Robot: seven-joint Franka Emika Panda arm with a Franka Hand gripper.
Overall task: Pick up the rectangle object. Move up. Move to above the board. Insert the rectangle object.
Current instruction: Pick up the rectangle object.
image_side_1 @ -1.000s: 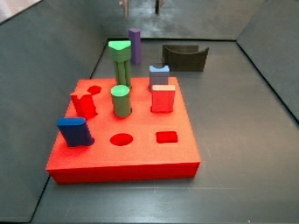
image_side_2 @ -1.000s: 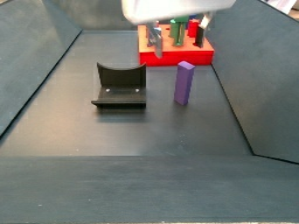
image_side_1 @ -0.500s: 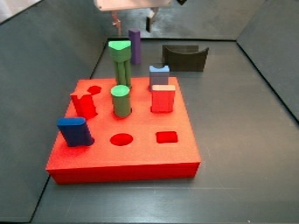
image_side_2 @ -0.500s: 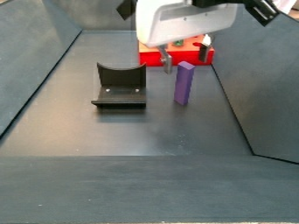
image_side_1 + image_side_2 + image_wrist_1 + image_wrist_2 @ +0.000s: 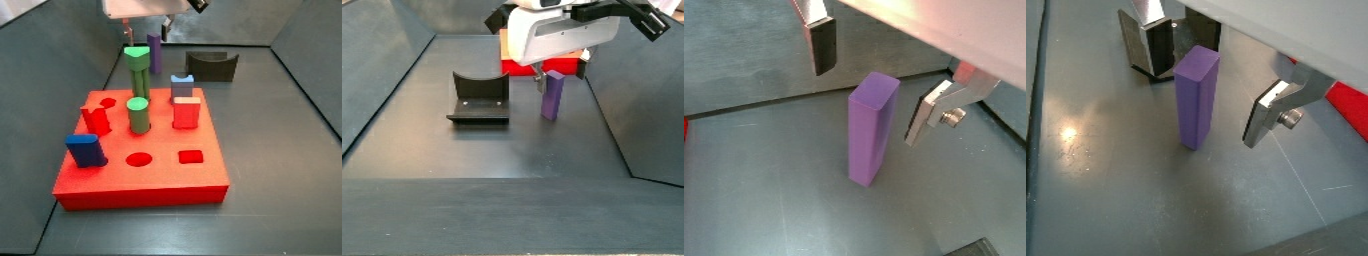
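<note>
Even light, floor [image 5: 1080, 140] glare, tool [image 5: 878, 75] housing overexposed.

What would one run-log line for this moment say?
phase: pre-grasp | gripper: open, straddling rectangle object | rectangle object: upright on floor, untouched | board: not yet reached

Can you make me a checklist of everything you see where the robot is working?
Surface: dark grey floor, walled sides.
Job's things: rectangle object upright on the floor, not held; board carrying green, red and blue pieces.
Clutter: dark holder beside the post.
Grippers: gripper open, fingers either side of the post's top, apart from it.
Cables: nothing seen.
Surroundings: nothing seen.
</note>
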